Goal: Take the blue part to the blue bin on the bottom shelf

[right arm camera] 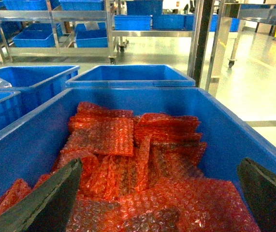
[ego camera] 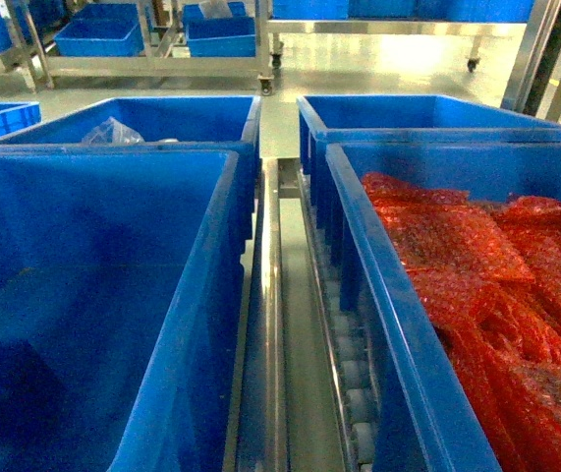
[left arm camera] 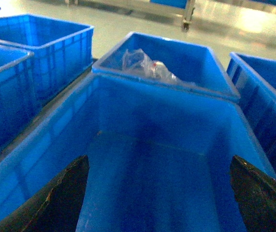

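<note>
Red bubble wrap [ego camera: 496,295] in bin [ego camera: 398,324]

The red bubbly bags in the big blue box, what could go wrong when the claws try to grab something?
1. The red bubble-wrap bags lie piled and overlapping, so the right claw might lift several at once or let one slip.
2. No blue part shows in any view, so the robot might grab the wrong thing.
3. The left claw hangs open over the near left bin, which looks empty, and the bin walls stand high, so a reaching claw could bump a rim.
</note>
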### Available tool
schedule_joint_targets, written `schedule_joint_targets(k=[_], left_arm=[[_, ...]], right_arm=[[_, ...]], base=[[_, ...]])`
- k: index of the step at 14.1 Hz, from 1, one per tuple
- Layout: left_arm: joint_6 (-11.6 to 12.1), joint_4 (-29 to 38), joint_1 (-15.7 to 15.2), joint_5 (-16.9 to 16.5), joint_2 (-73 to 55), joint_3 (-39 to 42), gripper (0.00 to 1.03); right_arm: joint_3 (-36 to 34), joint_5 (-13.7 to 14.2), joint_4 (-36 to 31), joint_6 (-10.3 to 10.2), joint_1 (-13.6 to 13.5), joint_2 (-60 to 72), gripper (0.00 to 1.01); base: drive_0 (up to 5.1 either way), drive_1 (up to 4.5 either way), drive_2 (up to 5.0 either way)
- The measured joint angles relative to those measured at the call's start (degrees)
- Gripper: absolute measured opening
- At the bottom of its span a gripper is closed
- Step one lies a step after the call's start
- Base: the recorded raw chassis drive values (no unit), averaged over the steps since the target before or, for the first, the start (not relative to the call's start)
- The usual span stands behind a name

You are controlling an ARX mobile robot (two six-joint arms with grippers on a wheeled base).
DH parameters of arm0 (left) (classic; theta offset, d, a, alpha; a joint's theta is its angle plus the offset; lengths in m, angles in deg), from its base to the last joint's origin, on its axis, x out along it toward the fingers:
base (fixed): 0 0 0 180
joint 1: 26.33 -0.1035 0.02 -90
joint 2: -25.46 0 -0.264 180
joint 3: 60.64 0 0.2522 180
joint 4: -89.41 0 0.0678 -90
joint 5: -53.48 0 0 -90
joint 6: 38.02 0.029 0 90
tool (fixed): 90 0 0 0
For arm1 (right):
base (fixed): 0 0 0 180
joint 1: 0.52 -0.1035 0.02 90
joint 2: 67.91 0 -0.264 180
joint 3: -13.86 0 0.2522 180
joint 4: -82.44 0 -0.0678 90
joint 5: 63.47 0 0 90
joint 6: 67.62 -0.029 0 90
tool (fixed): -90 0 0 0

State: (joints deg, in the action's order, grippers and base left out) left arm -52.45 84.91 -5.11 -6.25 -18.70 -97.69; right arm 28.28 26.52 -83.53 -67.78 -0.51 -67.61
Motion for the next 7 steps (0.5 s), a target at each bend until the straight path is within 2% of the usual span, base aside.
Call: schedule_joint_targets(k=[1,2,3,4,7], left_arm=[[2.7,8.9,-2.3,-6.0,1.3,2.9,0.77],[6.8,14.1,-4.6,-11.1,3.8,6.7,0.66],[10.5,15.2,-7.0,-15.2,6.4,10.3,0.51],[11.7,15.0,-8.2,-16.8,7.5,11.6,0.42],[13.4,14.3,-11.5,-20.5,12.1,14.7,0.13]], right_arm=[[0.0,0.0,0.0,0.0,0.0,0.0,0.98],[0.0,0.0,0.1,0.0,0.0,0.0,0.98],[0.0,0.0,0.0,0.0,0.0,0.0,0.98],[0.0,0.0,0.0,0.0,0.0,0.0,0.98],[0.0,0.0,0.0,0.0,0.0,0.0,0.98]], base=[[0.0,0.00,0.0],[0.0,0.00,0.0],[0.0,0.00,0.0],[0.0,0.00,0.0],[0.0,0.00,0.0]])
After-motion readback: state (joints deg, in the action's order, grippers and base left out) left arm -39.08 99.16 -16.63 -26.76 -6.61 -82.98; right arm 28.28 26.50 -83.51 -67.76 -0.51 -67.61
